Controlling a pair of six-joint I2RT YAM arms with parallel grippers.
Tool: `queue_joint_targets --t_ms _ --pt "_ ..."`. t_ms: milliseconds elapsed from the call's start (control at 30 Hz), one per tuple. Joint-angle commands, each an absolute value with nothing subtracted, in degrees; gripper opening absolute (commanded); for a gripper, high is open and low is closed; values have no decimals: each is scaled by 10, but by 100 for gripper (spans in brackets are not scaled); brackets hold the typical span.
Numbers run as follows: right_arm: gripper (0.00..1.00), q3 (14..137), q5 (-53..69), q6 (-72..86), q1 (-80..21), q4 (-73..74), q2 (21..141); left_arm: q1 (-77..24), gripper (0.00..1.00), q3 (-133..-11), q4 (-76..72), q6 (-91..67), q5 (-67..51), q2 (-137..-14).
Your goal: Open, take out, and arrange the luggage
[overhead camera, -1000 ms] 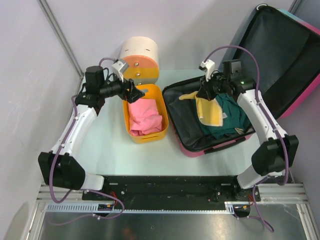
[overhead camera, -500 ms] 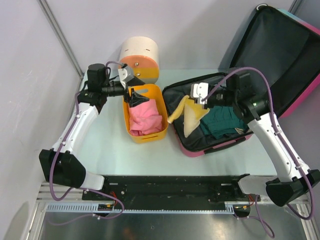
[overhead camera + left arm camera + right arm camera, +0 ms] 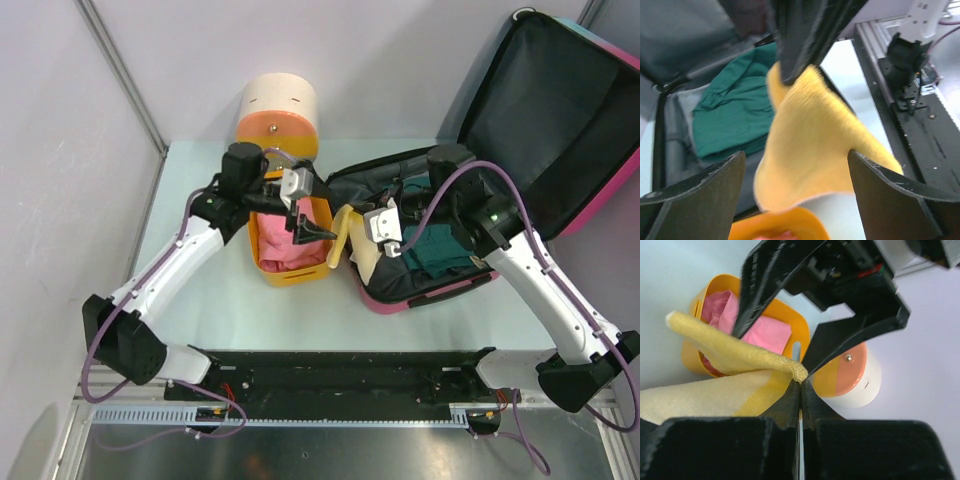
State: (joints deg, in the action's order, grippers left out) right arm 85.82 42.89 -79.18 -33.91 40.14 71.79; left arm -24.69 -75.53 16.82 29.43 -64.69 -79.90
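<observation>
Luggage (image 3: pixel 560 110) open; right gripper (image 3: pixel 801 390) at rim pinches cloth (image 3: pixel 710 392) (towel, perhaps); left gripper (image 3: pixel 796 167) wide.

No legible txt, labels or nos. anywhere

The setting is a robotics laboratory cell, not a domestic room.

- Two white-and-black jointed robot arms, the left arm (image 3: pixel 175 270) and the right arm (image 3: pixel 545 290), are bolted to a black base plate (image 3: pixel 340 365) along the bottom of the top view.
- A slotted aluminium rail (image 3: pixel 330 412) runs below the plate, above a bare grey metal sheet (image 3: pixel 330 455).
- Exposed purple cables (image 3: pixel 483 165) loop along the arms.
- The pale flat tabletop (image 3: pixel 200 290) is enclosed by plain lilac-grey partition panels (image 3: pixel 60 150), joined at upper left by a bare metal post (image 3: pixel 120 75).
- Household items on this bench, a teal-to-pink hard-shell suitcase (image 3: pixel 550 110) and a yellow plastic basket (image 3: pixel 295 272), stand among the test hardware.
</observation>
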Motion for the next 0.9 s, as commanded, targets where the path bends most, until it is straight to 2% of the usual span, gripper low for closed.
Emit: queue_joint_targets --t_ms 0,167,267,300,367,400,467,500,533,567,633,667,733,867 --pt "0 861 453 -828 -367 347 700 -299 87 -743 160 382 -665 -770" --pt "0 860 455 -821 -395 330 693 -325 83 -744 161 388 -633 -758" --pt "0 859 451 -816 -411 317 693 -330 74 -735 160 379 -618 -744" --pt "0 857 450 -801 -414 310 691 -330 64 -731 159 367 -612 -740" --pt "0 851 443 -780 -417 278 690 -330 51 -720 160 351 -588 -722" --pt "0 848 439 -766 -416 268 689 -330 36 -714 160 333 -580 -714" --pt "0 842 420 -753 -416 238 688 -330 25 -691 160 319 -570 -684" --pt "3 833 408 -742 -417 225 687 -330 16 -683 160 303 -561 -674" --pt "12 830 383 -717 -416 205 690 -330 13 -670 160 290 -556 -665" --pt "38 827 365 -702 -416 196 692 -330 9 -665 160 261 -549 -650" --pt "63 817 280 -623 -414 139 701 -330 3 -650 158 226 -521 -639" --pt "83 816 252 -600 -405 122 707 -330 0 -644 157 191 -512 -634" --pt "98 816 196 -524 -389 73 721 -330 0 -625 146 159 -491 -631" --pt "100 816 152 -432 -331 29 737 -327 0 -612 97 29 -418 -648"
